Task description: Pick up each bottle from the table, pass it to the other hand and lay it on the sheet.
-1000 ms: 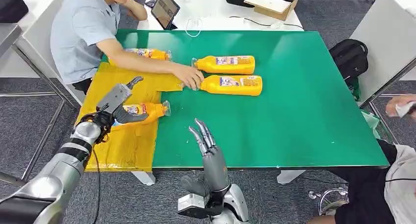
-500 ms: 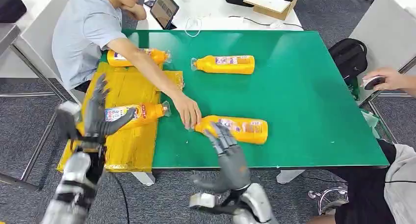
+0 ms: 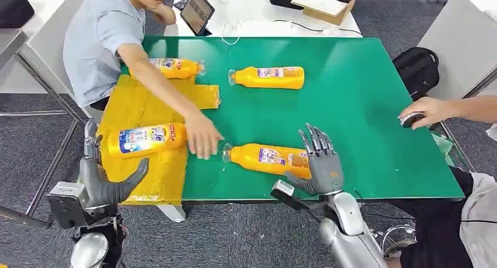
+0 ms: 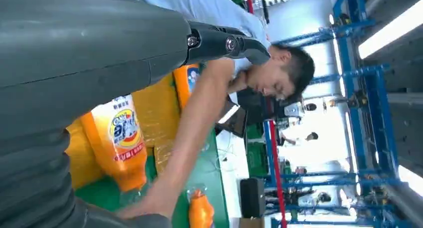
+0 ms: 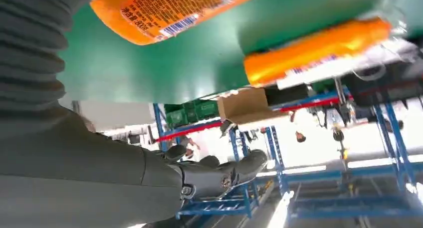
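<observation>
Reached for the near bottle [image 3: 266, 159] with right hand [image 3: 319, 162], fingers spread, gripping nothing; left hand [image 3: 102, 183] empty; needed to close around it next

Head view: bright, even overhead light; shadows under the bottles on the table [image 3: 363, 104] are faint and short, focus sharp. Left wrist view: ceiling strip lights [image 4: 384, 36] blown out, thumb [image 4: 90, 43] soft, background hazy. Right wrist view: glare beyond the table edge, farther bottle blurred.
</observation>
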